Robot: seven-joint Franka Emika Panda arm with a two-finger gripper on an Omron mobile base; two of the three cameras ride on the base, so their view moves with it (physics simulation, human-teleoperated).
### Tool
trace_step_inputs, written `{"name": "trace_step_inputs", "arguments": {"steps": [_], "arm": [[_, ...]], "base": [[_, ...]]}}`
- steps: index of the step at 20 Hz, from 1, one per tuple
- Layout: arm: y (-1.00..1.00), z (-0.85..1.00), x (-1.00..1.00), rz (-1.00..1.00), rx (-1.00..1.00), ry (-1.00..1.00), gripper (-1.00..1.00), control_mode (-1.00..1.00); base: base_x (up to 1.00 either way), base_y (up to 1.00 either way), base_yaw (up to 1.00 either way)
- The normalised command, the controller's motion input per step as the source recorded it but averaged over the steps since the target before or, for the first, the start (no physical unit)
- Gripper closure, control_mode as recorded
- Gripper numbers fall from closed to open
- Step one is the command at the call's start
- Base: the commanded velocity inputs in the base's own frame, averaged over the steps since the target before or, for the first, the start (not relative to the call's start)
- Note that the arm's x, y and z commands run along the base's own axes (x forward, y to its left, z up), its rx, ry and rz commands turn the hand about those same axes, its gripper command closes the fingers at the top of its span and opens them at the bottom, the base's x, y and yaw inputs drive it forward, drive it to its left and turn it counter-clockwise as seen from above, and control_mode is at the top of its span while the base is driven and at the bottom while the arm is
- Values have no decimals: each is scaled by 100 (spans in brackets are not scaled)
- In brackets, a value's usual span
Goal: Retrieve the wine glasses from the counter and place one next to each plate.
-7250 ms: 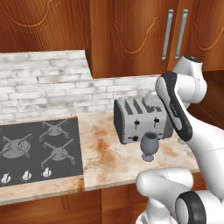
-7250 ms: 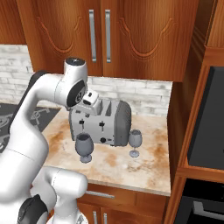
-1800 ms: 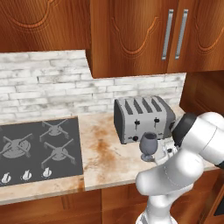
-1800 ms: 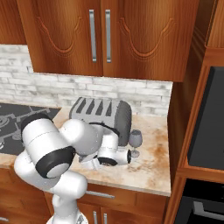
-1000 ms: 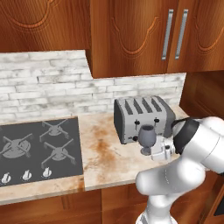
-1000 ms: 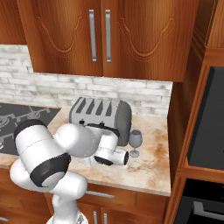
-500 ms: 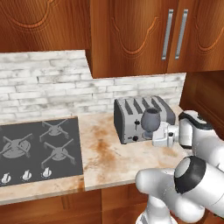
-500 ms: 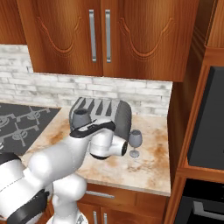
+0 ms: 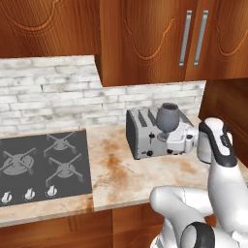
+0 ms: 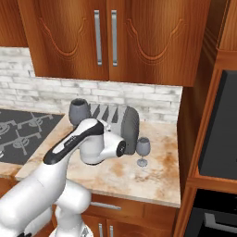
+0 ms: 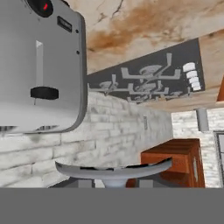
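My gripper (image 9: 167, 137) is shut on the stem of the larger, darker wine glass (image 9: 166, 118), holding it upright in the air in front of the toaster's top. From the right base view its grey bowl (image 10: 78, 111) rises just behind my forearm. The hand view catches the glass's round foot (image 11: 113, 169) at the bottom. A smaller wine glass (image 10: 142, 149) stands on the marbled counter (image 10: 152, 178) to the right of the toaster. The plates are out of view.
A silver four-slot toaster (image 9: 145, 135) sits at the back of the counter (image 9: 121, 169), close behind the held glass. A black gas hob (image 9: 38, 167) lies to the left. Wood wall cabinets (image 9: 160, 38) hang overhead; a tall oven unit (image 10: 217, 139) closes the right side.
The darker glass has risen from the counter in front of the toaster to about the toaster's top, carried in my gripper as the arm swung. The smaller glass has stayed put.
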Motion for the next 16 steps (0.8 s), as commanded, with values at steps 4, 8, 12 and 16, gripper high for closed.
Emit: {"name": "trace_step_inputs", "arguments": {"steps": [4, 8, 12, 16], "arm": [[0, 15, 0, -2, -4, 0, 100, -100], [3, -1, -9, 1, 0, 0, 100, 100], [0, 0, 0, 0, 0, 0, 100, 100], [0, 0, 0, 0, 0, 0, 100, 100]], "base": [[0, 0, 0], [-14, 7, 4], [-85, 23, 57], [-29, 1, 91]]}}
